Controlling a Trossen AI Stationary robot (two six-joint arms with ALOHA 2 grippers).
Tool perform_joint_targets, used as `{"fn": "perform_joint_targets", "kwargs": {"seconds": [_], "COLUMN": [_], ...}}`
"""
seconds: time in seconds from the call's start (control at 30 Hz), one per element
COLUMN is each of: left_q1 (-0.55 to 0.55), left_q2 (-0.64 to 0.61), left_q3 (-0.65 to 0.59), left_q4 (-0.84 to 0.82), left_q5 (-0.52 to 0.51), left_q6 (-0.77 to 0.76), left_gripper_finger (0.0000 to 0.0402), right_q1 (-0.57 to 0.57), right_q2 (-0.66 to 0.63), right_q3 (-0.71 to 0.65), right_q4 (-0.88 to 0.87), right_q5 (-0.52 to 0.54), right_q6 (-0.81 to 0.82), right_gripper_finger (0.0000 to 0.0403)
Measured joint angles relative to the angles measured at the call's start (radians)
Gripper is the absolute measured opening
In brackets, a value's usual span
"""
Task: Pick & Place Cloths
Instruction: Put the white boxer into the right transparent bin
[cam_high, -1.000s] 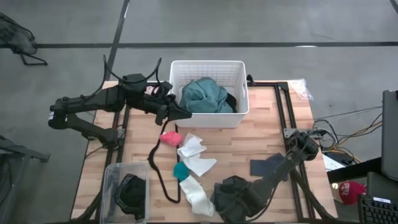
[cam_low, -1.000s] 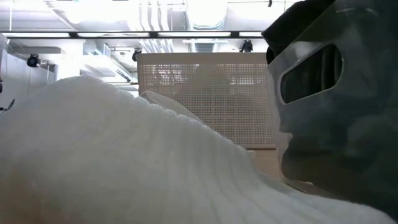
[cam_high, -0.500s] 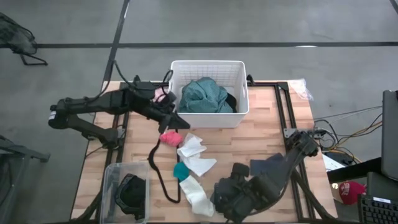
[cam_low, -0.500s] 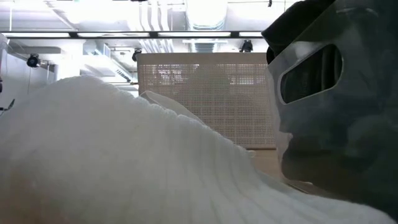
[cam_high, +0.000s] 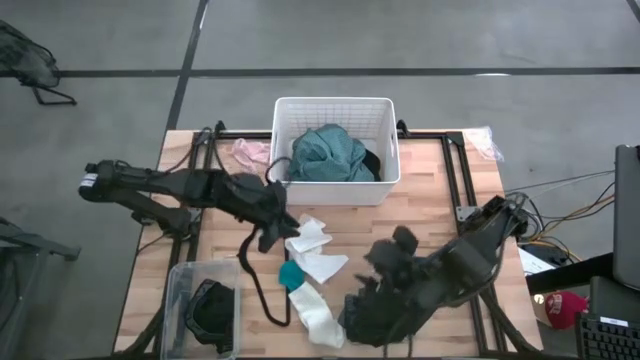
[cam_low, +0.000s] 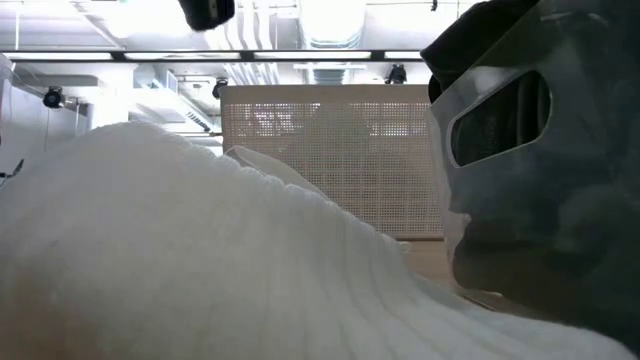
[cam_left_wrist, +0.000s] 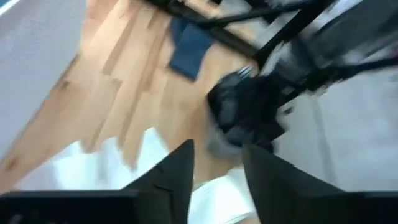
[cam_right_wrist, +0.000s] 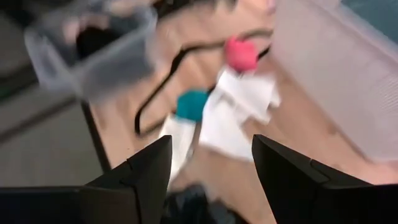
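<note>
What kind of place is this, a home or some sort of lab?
Probably a robotics lab or workshop rather than a home: a wooden worktable on a bare grey floor, exposed ceiling ducts and strip lights overhead, and cables trailing beside the table.

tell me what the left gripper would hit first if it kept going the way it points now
Most likely the white cloths: the left gripper points across the table towards the right arm, and they lie just ahead of its open fingers. Its height above them is unclear, so it might pass over.
</note>
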Motion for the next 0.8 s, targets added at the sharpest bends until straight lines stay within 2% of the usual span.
{"fn": "perform_joint_targets", "kwargs": {"seconds": [0.17,0.27,0.5,0.8], "left_q1": [-0.039,-0.044,-0.042,-0.04], "left_q2": [0.033,0.067,0.17,0.332], "left_q3": [-0.077,-0.124,-0.218,-0.271], "left_q4": [0.005,0.004,0.008,0.103], "left_q5": [-0.025,-0.029,-0.1,-0.11], "left_q6": [0.127,0.138,0.215,0.233], "left_gripper_finger": [0.0203,0.0223,0.0225,0.0225], "right_q1": [-0.002,-0.008,-0.038,-0.079], "right_q2": [-0.048,-0.063,-0.068,-0.067], "right_q3": [-0.001,-0.002,-0.003,-0.003], "right_q4": [-0.001,0.0,0.002,0.002], "right_q5": [0.145,0.201,0.226,0.226], "right_q6": [0.041,0.043,0.05,0.024], "right_gripper_finger": [0.023,0.0234,0.0243,0.0228]}}
